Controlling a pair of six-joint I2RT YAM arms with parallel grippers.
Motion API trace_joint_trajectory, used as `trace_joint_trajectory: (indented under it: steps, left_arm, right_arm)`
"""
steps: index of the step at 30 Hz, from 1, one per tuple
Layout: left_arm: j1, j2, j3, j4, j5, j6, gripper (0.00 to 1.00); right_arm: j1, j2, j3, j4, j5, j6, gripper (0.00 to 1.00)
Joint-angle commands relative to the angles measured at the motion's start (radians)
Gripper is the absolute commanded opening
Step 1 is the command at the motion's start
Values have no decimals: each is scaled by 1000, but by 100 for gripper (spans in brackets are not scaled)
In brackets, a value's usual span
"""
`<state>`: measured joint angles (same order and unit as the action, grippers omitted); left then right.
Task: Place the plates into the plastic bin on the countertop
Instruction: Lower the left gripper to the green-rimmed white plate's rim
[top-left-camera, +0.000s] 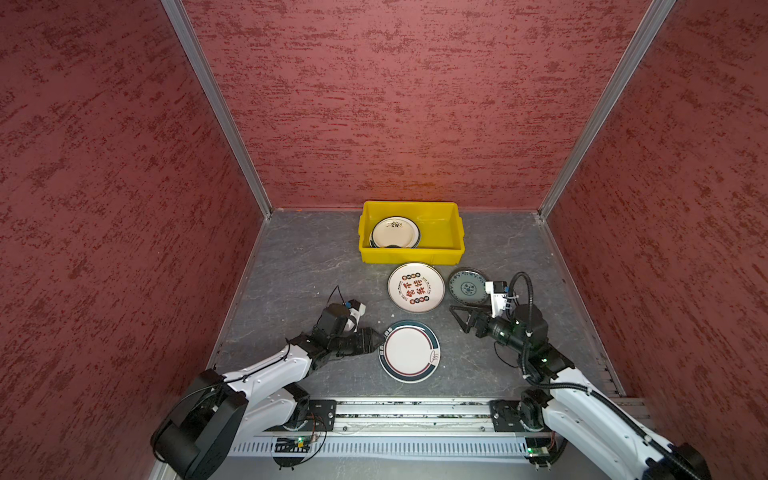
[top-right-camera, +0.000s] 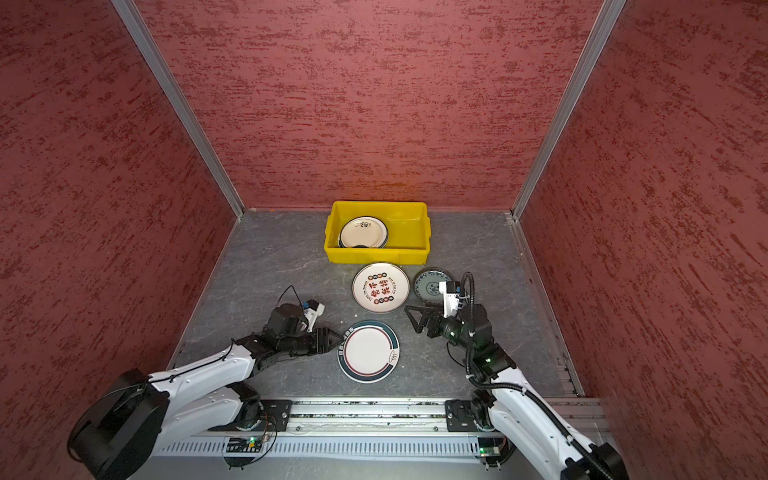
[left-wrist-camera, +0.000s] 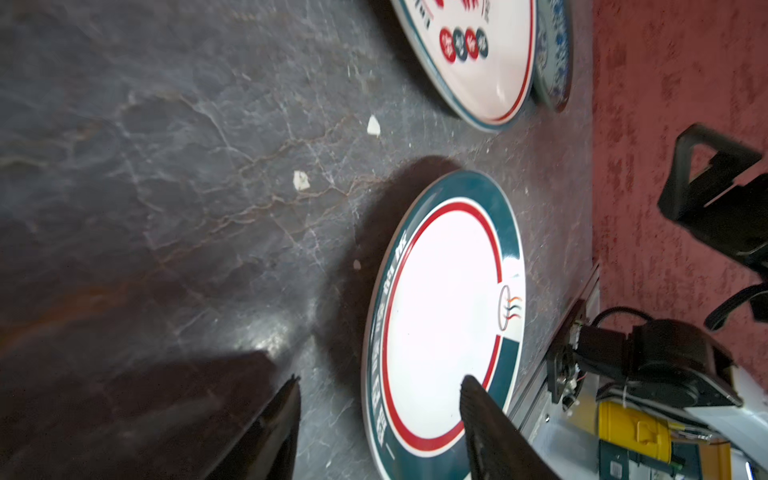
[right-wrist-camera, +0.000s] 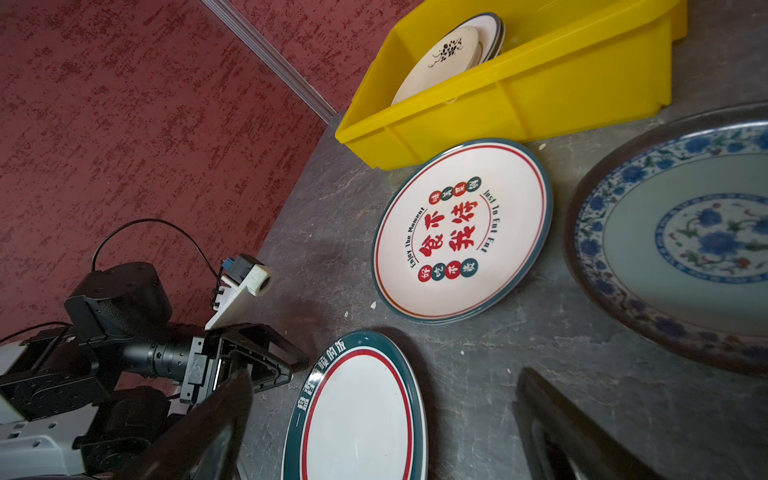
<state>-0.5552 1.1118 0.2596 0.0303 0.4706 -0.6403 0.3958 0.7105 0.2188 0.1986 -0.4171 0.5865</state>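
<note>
Teal-rimmed plate (top-left-camera: 409, 351); lettered plate (top-left-camera: 416, 287) before bin (top-left-camera: 409, 254)

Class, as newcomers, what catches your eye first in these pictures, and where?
The bright yellow bin by the red back wall stands out, stacked plates in its left half. In front lie three plates: a red-character plate, a smaller blue-patterned plate to its right, and nearest, a teal-rimmed plate with the left gripper at its rim.

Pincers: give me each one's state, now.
Left pincer: open, jaws either side of the teal-rimmed plate rim, not gripping yet.
Right pincer: open, holding nothing.
</note>
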Motion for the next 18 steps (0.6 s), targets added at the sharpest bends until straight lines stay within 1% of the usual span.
trace_joint_trajectory:
  steps: [1, 13, 15, 18]
  left_arm:
    - [-13, 43, 8, 53, 11, 16, 56]
    - [-43, 195, 44, 105, 21, 48, 37]
    - [-44, 211, 47, 116, 28, 48, 33]
    - [-47, 226, 53, 122, 27, 51, 29]
  right_arm:
    - [-5, 5, 18, 38, 6, -9, 99]
    - [-5, 40, 26, 35, 28, -20, 99]
    - [-5, 41, 23, 35, 33, -19, 99]
    - [-5, 46, 21, 32, 44, -17, 99]
